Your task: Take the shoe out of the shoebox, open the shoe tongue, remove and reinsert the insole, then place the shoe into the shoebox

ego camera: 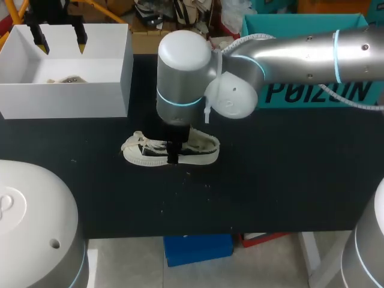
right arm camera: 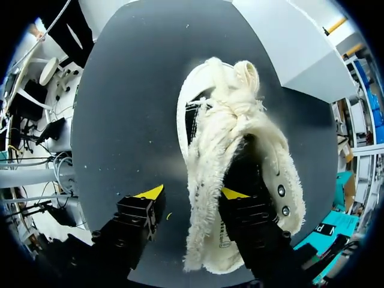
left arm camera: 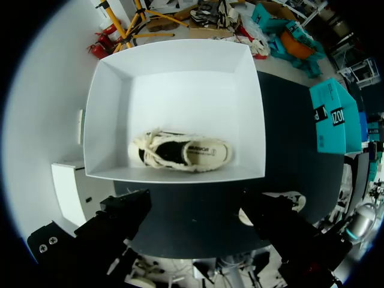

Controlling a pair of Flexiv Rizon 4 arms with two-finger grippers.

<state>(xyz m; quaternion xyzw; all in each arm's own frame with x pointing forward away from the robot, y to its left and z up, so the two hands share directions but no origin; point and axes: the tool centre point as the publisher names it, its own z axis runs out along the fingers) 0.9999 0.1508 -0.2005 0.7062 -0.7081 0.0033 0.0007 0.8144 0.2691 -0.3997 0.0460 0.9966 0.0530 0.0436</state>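
Right jaws released, straddling shoe (right arm camera: 210, 138) side wall, one inside the opening; long axis runs ahead; left jaws spread above shoebox (left arm camera: 111, 114).

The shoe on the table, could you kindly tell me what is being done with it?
The right tool is open over the shoe on the black table, one finger inside its opening, the other outside its frayed side. The left tool hangs open above the white shoebox, where a second shoe lies.
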